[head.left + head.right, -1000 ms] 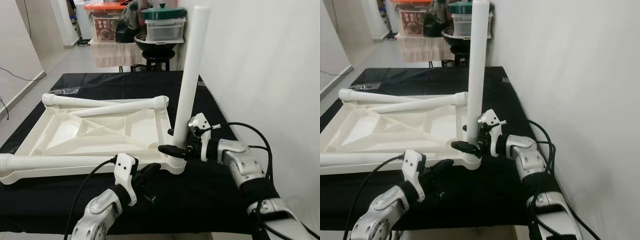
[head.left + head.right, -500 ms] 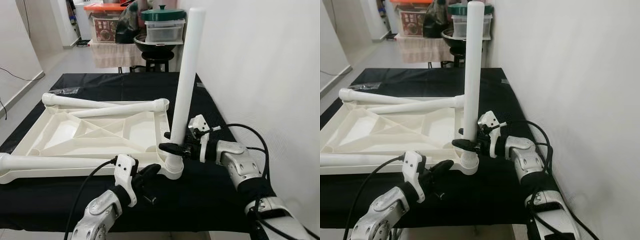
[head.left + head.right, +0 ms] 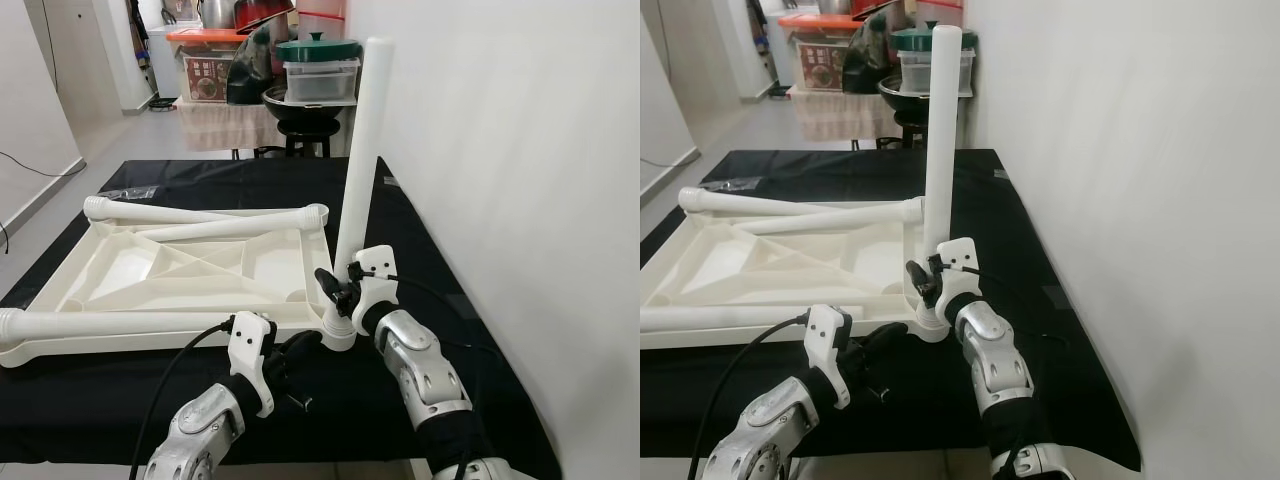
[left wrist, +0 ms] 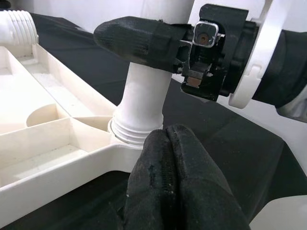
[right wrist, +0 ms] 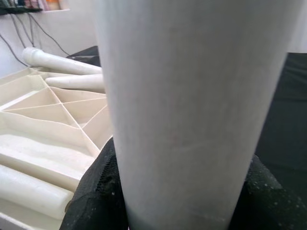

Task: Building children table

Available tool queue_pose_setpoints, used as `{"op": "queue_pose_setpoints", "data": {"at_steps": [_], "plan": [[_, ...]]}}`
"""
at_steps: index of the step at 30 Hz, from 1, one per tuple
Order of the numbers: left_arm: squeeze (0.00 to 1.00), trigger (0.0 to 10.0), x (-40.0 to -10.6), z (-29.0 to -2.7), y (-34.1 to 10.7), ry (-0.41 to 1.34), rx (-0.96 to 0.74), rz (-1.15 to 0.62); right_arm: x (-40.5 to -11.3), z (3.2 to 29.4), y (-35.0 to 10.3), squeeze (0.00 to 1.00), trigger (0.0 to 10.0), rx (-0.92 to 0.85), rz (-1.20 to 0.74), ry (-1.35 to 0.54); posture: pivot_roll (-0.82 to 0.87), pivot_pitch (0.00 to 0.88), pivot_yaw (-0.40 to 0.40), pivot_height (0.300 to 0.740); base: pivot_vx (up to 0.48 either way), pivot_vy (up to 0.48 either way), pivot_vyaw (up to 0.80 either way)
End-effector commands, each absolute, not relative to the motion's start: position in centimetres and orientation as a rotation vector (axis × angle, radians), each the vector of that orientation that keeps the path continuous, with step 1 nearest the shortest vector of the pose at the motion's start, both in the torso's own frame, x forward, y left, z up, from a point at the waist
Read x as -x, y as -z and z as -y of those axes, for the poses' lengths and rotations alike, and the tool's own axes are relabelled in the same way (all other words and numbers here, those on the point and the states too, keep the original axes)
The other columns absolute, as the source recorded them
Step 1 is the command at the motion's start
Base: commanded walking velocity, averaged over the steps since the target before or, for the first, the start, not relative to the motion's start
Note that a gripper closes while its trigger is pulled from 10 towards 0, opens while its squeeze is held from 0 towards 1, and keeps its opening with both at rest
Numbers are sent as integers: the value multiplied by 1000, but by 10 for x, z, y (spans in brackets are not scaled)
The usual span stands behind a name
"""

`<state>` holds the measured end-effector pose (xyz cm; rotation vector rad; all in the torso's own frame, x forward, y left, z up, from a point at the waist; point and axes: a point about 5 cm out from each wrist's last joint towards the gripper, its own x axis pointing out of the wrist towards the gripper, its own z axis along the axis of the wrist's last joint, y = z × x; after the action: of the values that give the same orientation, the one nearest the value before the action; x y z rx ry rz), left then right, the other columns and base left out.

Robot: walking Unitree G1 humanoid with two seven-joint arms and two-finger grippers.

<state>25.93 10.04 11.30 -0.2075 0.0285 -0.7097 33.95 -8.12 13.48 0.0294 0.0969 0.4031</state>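
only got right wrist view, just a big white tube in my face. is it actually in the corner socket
Observer: Yes, the upright leg stands in the tabletop corner socket, its threads partly showing.
Operator: where's the left gripper
Observer: The left gripper is shut, tips just short of the socket rim.
Operator: other legs?
Observer: Three loose legs lie across the upturned tabletop.

Even, bright indoor light with soft shadows; the head views are sharp, while the close white table leg (image 5: 192,105) blurs.
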Motion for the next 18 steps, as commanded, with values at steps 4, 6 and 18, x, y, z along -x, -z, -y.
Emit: {"op": "queue_pose_setpoints", "data": {"at_steps": [4, 6, 18], "plan": [[0, 10000, -262, -100, -115, 709, 206, -23, -332, 82, -124, 1000, 10000, -56, -188, -508, 39, 0, -38, 740, 0, 0, 0], [0, 10000, -262, -100, -115, 710, 207, -23, -335, 83, -130, 1000, 10000, -41, -174, -580, 40, 0, -38, 740, 0, 0, 0], [0, 10000, -263, -99, -115, 710, 211, -22, -336, 104, -167, 0, 10000, 145, -73, -1114, 47, 0, -42, 740, 0, 0, 0]]}}
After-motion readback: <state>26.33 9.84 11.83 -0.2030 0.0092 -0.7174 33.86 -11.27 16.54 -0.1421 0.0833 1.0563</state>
